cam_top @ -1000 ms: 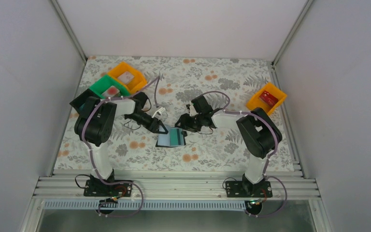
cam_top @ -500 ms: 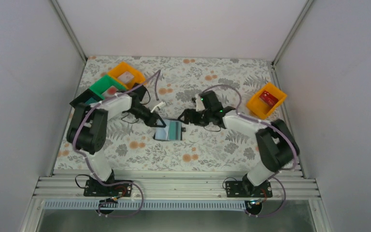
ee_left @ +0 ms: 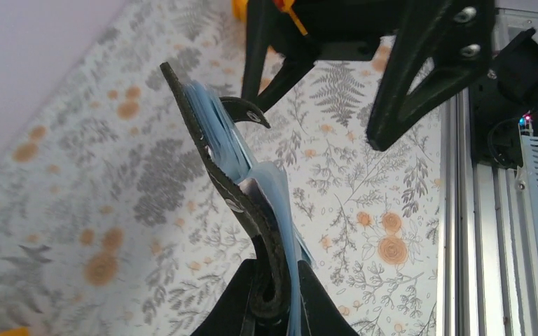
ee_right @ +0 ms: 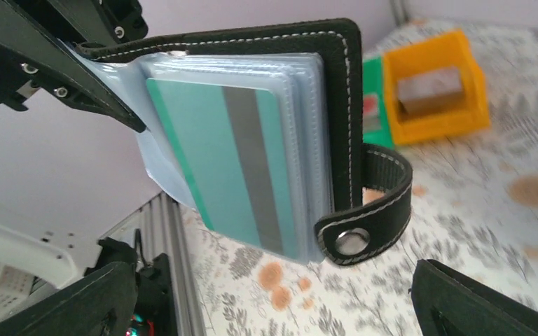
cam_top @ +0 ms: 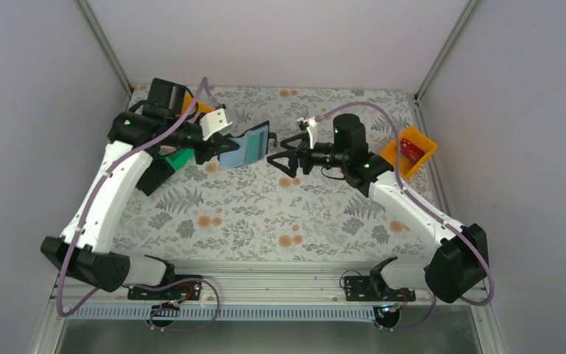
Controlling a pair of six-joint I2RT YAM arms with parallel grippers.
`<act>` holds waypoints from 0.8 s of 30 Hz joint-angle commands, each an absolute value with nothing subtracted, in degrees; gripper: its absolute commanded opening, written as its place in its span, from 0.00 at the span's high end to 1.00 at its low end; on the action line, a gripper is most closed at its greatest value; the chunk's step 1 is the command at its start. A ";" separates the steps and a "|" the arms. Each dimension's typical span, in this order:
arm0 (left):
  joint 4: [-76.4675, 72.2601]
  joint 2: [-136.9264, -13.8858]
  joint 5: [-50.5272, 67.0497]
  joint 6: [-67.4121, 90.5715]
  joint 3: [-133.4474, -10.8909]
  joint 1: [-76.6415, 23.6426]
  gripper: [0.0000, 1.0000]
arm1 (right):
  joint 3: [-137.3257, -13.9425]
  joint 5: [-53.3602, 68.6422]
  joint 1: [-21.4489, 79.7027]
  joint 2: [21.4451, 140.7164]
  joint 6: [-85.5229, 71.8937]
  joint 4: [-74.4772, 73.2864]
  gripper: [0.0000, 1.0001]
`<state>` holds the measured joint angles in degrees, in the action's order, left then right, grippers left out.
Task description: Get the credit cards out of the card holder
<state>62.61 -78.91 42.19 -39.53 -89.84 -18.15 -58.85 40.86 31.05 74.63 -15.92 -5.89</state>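
Left gripper (ee_left: 274,308): found pressed together on the lower edge of the card holder (ee_right: 336,84). The black cover and the clear sleeves are pinched between its jaws. The holder is held open and upright, clear of the table (cam_top: 265,221), at the far left of centre. Its pocketed inside is turned toward the other arm.

Right gripper (cam_top: 280,156): found spread wide, holding nothing. It is levelled at the holder's open face and stands near it without touching.

Teal card (ee_right: 210,161): seated in the front clear sleeve (ee_right: 301,105), grey stripe visible. Which edge of it lies free of the sleeve cannot be determined. The closing tab (ee_right: 364,203) hangs loose at the holder's edge, just beside the card's corner.

Red card (cam_top: 410,150): a red flat item is seen in the orange bin (cam_top: 421,155) at the far right and is judged to be this card, already removed.

Step in hand, as judged: extraction of the teal card.

- The open jaws should be closed on an exposed card edge only, with sleeve plastic and tab kept out of the pinch.
- The pull should be made along the sleeve's opening.
- The left grip should be kept firm so that the holder is not dragged along.
- A slanted pull is expected to bind the card in the pocket.
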 commanded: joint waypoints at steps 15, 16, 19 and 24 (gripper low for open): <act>73.69 -70.76 51.10 -45.95 -100.64 -18.76 0.98 | -70.94 56.08 35.51 74.96 -3.92 -5.44 0.40; 73.47 -70.73 51.14 -45.63 -100.57 -18.80 0.98 | -71.01 56.62 35.51 74.84 -3.69 -5.79 0.59; 72.69 -70.86 51.76 -44.62 -100.38 -18.80 0.98 | -71.19 58.00 35.75 74.73 -3.25 -6.47 0.93; 67.79 -69.96 49.32 -39.62 -98.06 -18.06 0.98 | -70.08 58.72 35.99 73.07 -2.65 -6.97 0.96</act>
